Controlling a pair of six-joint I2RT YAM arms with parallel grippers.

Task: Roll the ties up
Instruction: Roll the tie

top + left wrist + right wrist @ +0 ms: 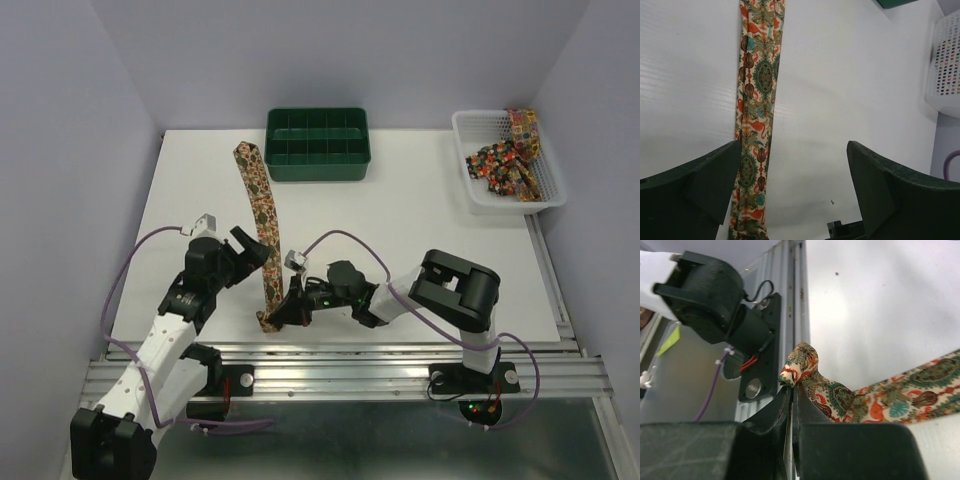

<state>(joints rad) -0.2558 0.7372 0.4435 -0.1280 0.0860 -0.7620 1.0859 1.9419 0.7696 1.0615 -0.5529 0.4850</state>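
Note:
A patterned tie (pixel 258 205) lies stretched from near the green tray down to the table's near edge. My right gripper (pixel 285 312) is shut on its near end; in the right wrist view the pinched end (pixel 801 362) curls up above the closed fingertips (pixel 793 390) and the rest of the tie (pixel 910 390) trails off right. My left gripper (pixel 252 248) hangs open just left of the tie's middle. In the left wrist view the tie (pixel 757 115) runs past the left finger (pixel 705 185), with the gripper (pixel 795 175) holding nothing. More ties (pixel 508 158) are heaped in the white basket.
A green compartment tray (pixel 318 145) stands at the back centre. The white mesh basket (pixel 470 185) sits at the back right, also visible as the basket (pixel 945 65) in the left wrist view. A metal rail (pixel 350 365) runs along the table's near edge, close to the right gripper.

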